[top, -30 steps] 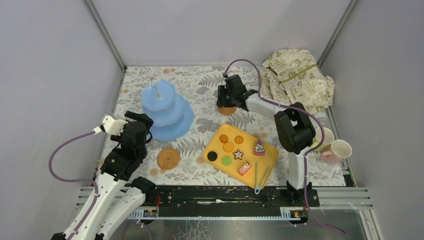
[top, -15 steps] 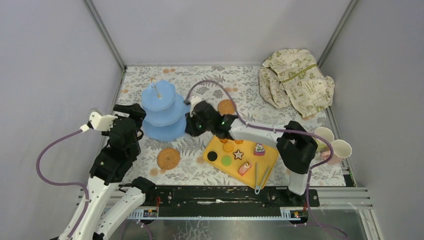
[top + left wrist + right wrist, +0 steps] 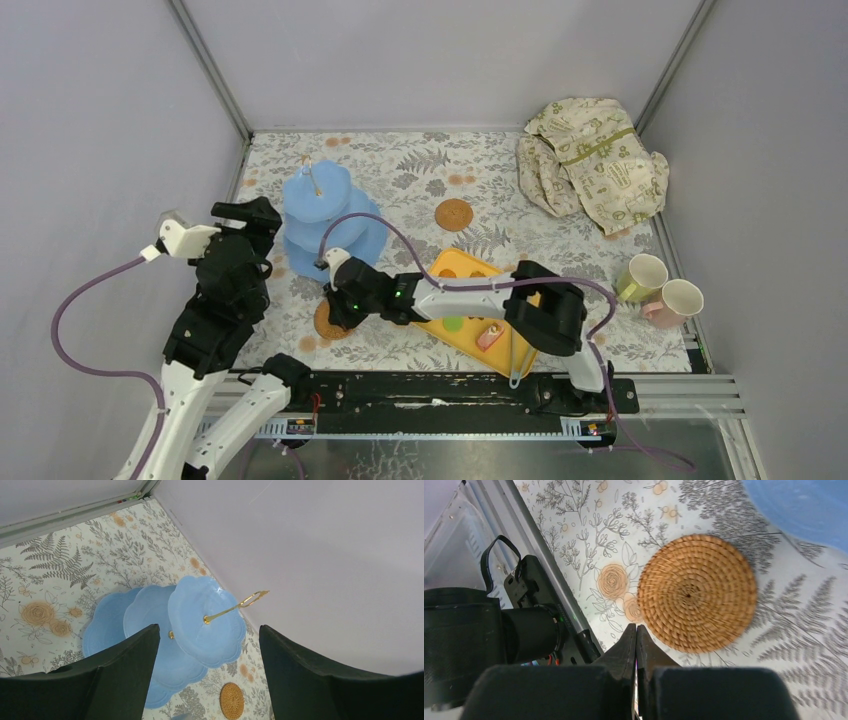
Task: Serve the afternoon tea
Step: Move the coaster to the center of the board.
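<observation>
One coaster [image 3: 697,593] just beside closed right gripper [image 3: 636,630].

High rear overview; close wrist views down onto stand [image 3: 192,635], coaster [image 3: 696,592].

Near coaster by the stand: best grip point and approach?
Probably pinch the coaster at its rim, coming from above on the edge facing away from the stand: it lies flat and thin, and the stand sits close on the other side.
</observation>
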Motion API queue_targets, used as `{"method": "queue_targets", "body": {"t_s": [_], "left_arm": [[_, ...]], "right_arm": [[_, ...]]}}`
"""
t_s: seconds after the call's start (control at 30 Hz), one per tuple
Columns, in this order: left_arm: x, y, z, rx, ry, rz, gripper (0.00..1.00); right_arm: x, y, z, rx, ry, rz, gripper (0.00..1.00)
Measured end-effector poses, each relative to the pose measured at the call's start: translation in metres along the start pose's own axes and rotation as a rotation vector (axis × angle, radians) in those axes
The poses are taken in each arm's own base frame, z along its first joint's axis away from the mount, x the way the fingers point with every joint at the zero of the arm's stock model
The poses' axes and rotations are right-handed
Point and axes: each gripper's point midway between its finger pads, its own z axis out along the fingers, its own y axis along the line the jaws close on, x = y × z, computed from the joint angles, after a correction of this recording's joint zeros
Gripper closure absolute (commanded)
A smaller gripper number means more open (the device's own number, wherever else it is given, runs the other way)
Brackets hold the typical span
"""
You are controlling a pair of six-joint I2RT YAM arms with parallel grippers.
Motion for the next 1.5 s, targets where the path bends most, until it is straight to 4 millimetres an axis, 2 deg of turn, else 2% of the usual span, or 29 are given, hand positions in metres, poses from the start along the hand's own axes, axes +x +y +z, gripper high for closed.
{"method": "queue_targets", "body": {"t_s": [0.17,0.37,0.63,0.83,1.03,1.5], "left_arm": [[-0.008,-0.005,-0.003,0.014,-0.010,-0.002,0.21],[-0.011,-0.008,-0.004,0.023,-0.016,-0.002,0.21],[-0.014,-0.007,-0.006,0.030,-0.021,-0.003,0.21],[-0.016,-0.007,-0.007,0.033,-0.024,-0.008,0.21],[-0.019,-0.007,-0.010,0.040,-0.029,-0.017,0.22],[-0.019,-0.007,-0.010,0.040,-0.030,-0.017,0.22]], "right_arm": [[0.013,0.014,0.025,-0.018,0.033,-0.010,1.00],[0.013,0.022,0.041,-0.039,0.052,-0.015,1.00],[0.011,0.023,0.047,-0.035,0.057,-0.019,1.00],[0.021,0.014,0.055,-0.010,0.076,-0.032,1.00],[0.035,-0.005,0.063,0.057,0.108,-0.053,1.00],[0.028,-0.028,0.061,0.159,0.033,-0.090,1.00]]}}
